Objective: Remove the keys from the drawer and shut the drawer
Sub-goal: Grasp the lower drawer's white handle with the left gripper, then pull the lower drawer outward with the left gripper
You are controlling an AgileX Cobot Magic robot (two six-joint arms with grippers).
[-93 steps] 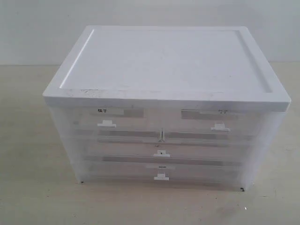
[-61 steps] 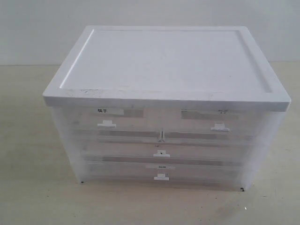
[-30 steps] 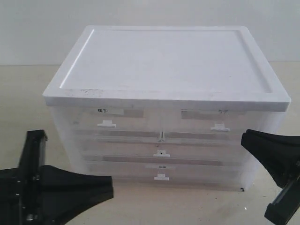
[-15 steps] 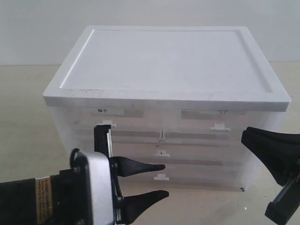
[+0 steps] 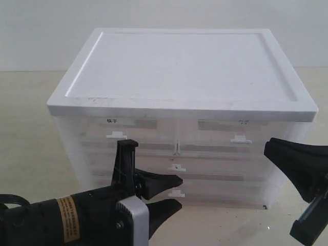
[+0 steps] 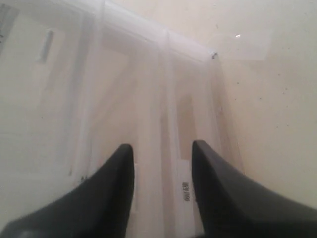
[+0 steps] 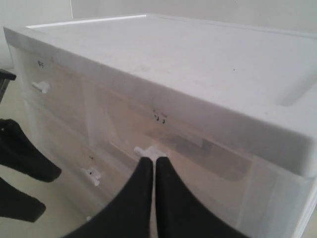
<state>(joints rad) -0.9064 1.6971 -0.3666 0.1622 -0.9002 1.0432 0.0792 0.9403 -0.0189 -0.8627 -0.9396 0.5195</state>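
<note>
Toward the near edge of the pale beige worktop (image 5: 31, 154), the black left end effector (image 5: 178, 192) holds its two fingers spread apart and empty. Its tips sit either side of the small white handle (image 5: 176, 193) of the lowest drawer (image 5: 220, 190); whether they touch it cannot be told. Toward the near right corner, the black right end effector (image 7: 151, 161) has its fingers pressed together on nothing, its tips just before the white upper right handle (image 7: 148, 150). Behind both stands the translucent plastic drawer cabinet with a white lid (image 5: 179, 72), every drawer pushed in. The bunch of keys cannot be made out through the cloudy fronts, so its drawer cannot be told
</note>
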